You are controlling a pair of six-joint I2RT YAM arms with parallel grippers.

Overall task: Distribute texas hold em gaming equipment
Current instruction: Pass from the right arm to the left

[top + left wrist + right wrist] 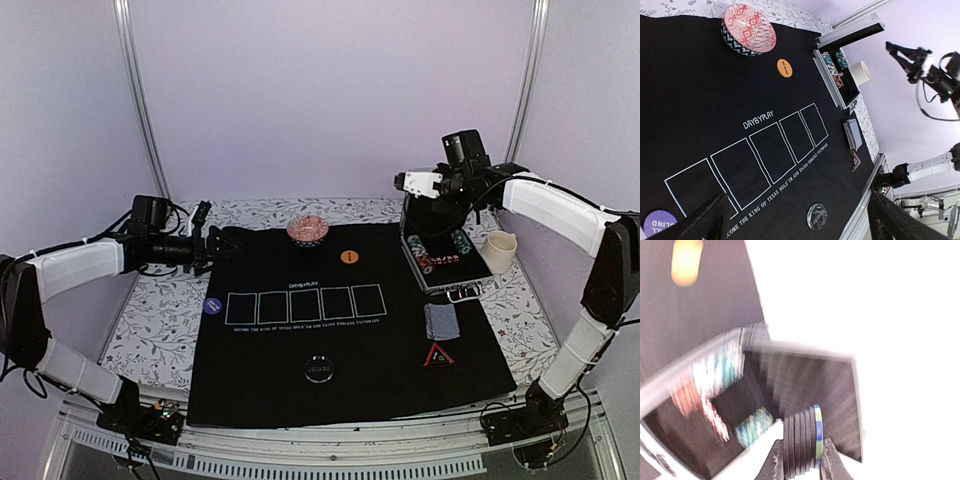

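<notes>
Black-looking chip stack (797, 425), one chip blue-green, clamped in the right gripper (802, 445) above the silver case (447, 283), whose contents are smeared by blur; left gripper (222, 243) spread wide, empty, well left of the case.

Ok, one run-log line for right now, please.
left gripper: open, empty, over mat far-left corner | right gripper: shut on chip stack, above silver case | card deck: on mat

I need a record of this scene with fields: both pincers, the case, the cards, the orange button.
left pincer: open, empty, over the mat's rear left
right pincer: shut on chip stack, over the case
case: open, chips inside, at the mat's rear right
cards: on the mat, in front of the case
orange button: on mat, near bowl
</notes>
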